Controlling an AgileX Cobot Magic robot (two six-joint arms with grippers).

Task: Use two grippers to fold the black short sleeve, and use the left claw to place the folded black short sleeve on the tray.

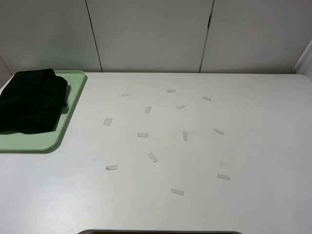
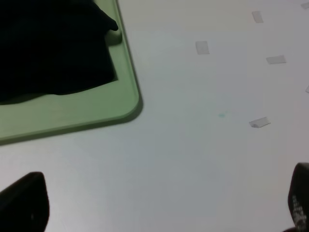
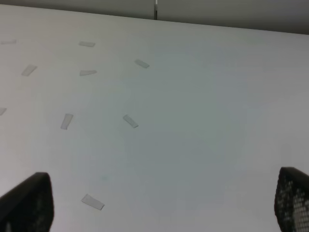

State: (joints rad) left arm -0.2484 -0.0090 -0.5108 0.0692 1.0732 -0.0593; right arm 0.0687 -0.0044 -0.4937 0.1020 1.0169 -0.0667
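Note:
The black short sleeve (image 1: 31, 100) lies folded in a bundle on the pale green tray (image 1: 73, 105) at the table's far left. In the left wrist view the shirt (image 2: 53, 46) covers much of the tray (image 2: 96, 108), and one fold reaches the tray's rim. My left gripper (image 2: 164, 205) is open and empty, its fingertips (image 2: 26, 203) wide apart above bare table beside the tray's corner. My right gripper (image 3: 164, 203) is open and empty over the white table, its fingertips (image 3: 29, 205) wide apart. Neither arm shows in the exterior high view.
Several small clear strips lie scattered over the middle of the white table (image 1: 195, 161), such as one strip (image 1: 153, 157) near the centre and another (image 3: 130, 121) in the right wrist view. Pale wall panels (image 1: 151, 34) stand behind the table's back edge.

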